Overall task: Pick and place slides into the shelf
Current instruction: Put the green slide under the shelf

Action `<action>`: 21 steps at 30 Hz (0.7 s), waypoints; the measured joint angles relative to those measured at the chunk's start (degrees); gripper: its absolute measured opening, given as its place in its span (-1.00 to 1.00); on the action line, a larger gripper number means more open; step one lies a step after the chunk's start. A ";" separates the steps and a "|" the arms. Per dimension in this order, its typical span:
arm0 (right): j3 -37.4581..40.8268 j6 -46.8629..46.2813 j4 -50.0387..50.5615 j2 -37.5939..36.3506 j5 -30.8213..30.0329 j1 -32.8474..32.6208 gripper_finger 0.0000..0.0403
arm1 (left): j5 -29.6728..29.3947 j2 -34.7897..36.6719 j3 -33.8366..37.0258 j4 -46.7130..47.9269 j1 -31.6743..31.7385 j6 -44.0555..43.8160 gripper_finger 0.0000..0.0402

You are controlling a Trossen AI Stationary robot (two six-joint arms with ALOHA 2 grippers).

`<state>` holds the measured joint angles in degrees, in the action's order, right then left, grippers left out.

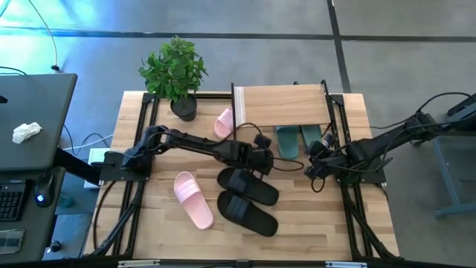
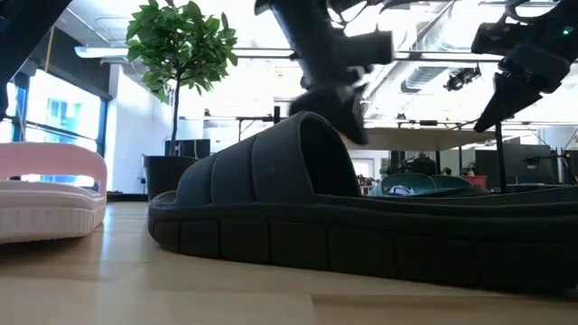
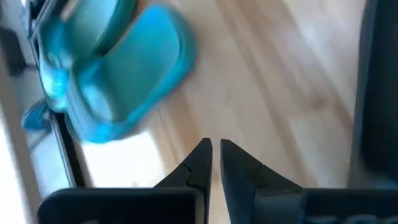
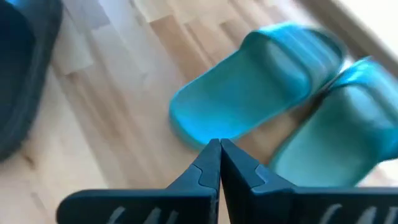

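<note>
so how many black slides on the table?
2. One lies mid-table by the left end effector, the other just nearer the front edge. None seem hidden.

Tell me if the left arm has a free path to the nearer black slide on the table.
Probably yes. The left gripper hangs empty, fingers nearly together, just beside the two black slides, and nothing lies between. The pink slide sits off to the side, and the right gripper waits near the teal slides.

No readable text, label, brand or number shows anywhere.
</note>
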<state>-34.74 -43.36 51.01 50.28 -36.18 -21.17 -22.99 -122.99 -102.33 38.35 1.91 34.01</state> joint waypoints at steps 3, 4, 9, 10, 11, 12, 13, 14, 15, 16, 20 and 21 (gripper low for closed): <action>0.66 -2.33 -3.21 0.46 2.16 0.45 -1.00 | -0.07 2.28 0.17 5.35 0.37 -1.80 -0.97; 1.00 -2.69 -4.90 0.70 2.77 0.63 -1.00 | -0.24 2.72 0.41 6.68 0.39 -2.05 -0.99; 2.98 0.81 -12.45 3.35 9.43 2.92 -1.00 | 1.47 5.57 4.54 8.09 -1.58 -2.73 -0.96; 3.47 1.40 -13.09 4.31 10.30 3.62 -1.00 | 1.76 6.34 5.60 7.97 -2.14 -2.96 -0.97; 3.89 1.89 -14.25 5.27 10.99 4.34 -1.00 | 2.05 7.16 6.87 8.57 -2.66 -3.08 -0.97; 4.28 2.64 -15.05 6.16 11.96 5.07 -1.00 | 2.24 7.61 7.88 8.45 -3.16 -3.28 -0.98; 4.65 3.40 -15.49 6.99 12.79 5.79 -1.00 | 2.36 7.95 8.75 7.71 -3.58 -3.71 -0.99; 4.82 4.37 -16.42 8.19 13.52 6.48 -1.00 | 2.46 8.50 9.82 7.59 -4.00 -4.24 -0.99; 4.86 5.52 -17.79 9.48 14.20 7.00 -1.00 | 2.60 9.23 10.91 8.03 -4.48 -4.60 -0.99; 4.88 6.79 -18.86 10.49 14.34 7.38 -1.00 | 2.51 9.69 11.63 7.71 -4.97 -4.85 -0.99; 4.88 11.54 -23.84 14.54 16.54 9.43 -1.00 | 2.44 11.60 14.18 6.00 -6.75 -5.75 -0.98; 4.88 11.85 -23.68 15.48 17.18 10.32 -1.00 | 2.50 11.60 14.37 4.44 -7.11 -5.81 -0.98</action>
<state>-29.87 -31.51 27.33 65.76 -19.00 -10.85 -20.49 -111.39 -87.95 42.79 -5.19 28.20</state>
